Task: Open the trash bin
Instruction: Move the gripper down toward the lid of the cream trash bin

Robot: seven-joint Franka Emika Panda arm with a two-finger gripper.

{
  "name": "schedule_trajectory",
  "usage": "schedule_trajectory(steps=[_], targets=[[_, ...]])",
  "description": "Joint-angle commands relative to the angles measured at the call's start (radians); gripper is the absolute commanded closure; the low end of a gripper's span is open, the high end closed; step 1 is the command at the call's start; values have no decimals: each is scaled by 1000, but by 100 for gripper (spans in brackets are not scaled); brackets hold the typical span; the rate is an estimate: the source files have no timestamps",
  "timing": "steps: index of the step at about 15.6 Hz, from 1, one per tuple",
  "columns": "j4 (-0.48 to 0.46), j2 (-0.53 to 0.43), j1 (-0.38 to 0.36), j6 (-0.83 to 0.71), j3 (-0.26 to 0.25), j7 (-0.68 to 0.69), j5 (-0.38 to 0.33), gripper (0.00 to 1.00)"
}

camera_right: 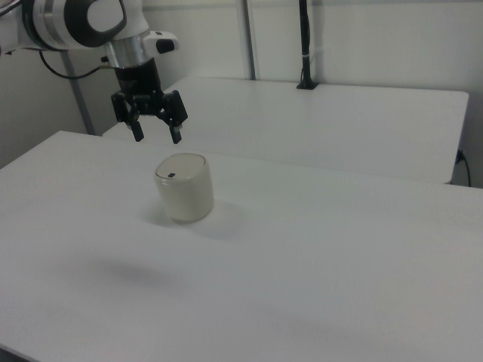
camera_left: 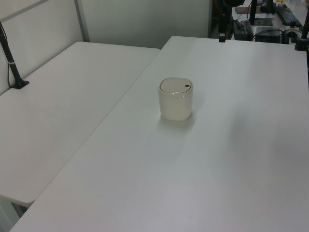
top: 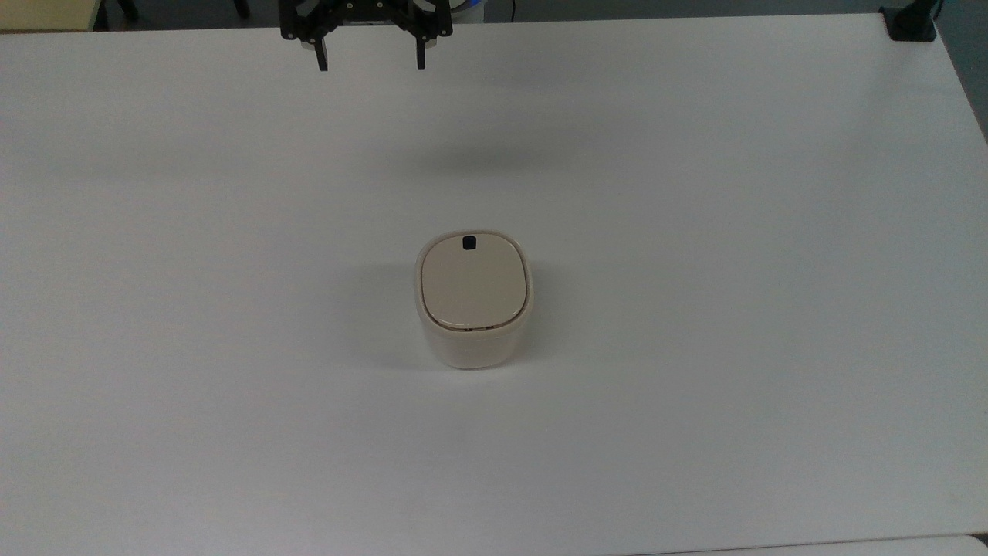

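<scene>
Tabletop (top: pixel 695 425): white, bare in the foreground. Trash bin (top: pixel 474 297) stands upright on it, cream body, beige lid (top: pixel 474 282) lying flat and shut, black button (top: pixel 468 243) on the lid edge that faces my gripper. My gripper (top: pixel 371 60) hangs in the air, fingers (top: pixel 322 59) spread wide apart, holding nothing. The bin sits below my gripper and well apart from it, near the top view's centre. In the right view my gripper (camera_right: pixel 157 138) hovers above the bin (camera_right: pixel 184 188), to the right view's left.
</scene>
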State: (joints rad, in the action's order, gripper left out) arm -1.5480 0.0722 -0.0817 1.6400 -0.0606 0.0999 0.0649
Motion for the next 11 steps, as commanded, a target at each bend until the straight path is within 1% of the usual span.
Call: schedule_trajectory(steps=[1,6,7,8,9,11], targets=[[-12,-14,-10,-19,-10,-14,-14,0],[-12,-12,-10,-19,-10,-3,-13,0],[-12,-12,-12,-19,-10,3,-13,2],[-12,-11,-12,-17,-10,3,-8,25],[-12,-11,-12,-15,-8,3,-8,45],[-12,-9,-12,-9,-8,1,-8,77]])
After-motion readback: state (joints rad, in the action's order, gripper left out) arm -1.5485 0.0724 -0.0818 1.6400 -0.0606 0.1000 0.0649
